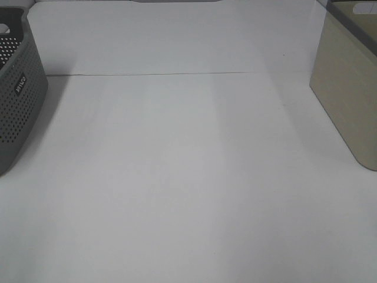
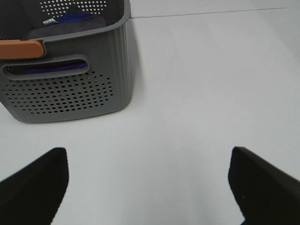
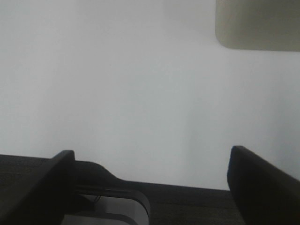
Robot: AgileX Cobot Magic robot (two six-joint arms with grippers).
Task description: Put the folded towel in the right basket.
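Note:
A dark purple-blue folded towel (image 2: 70, 22) lies inside the grey perforated basket (image 2: 70, 96), which stands at the left edge of the table in the exterior view (image 1: 17, 100). The towel is hidden in the exterior view. The beige right basket (image 1: 347, 100) stands at the right edge and shows in the right wrist view (image 3: 258, 26). My left gripper (image 2: 146, 159) is open and empty, above bare table a short way from the grey basket. My right gripper (image 3: 151, 157) is open and empty, well short of the beige basket. Neither gripper shows in the exterior view.
An orange tab (image 2: 21, 48) sits on the grey basket's rim above its handle slot. The white table (image 1: 188, 177) runs between the two baskets, with a thin seam line across the back. Its dark near edge (image 3: 197, 199) shows under my right gripper.

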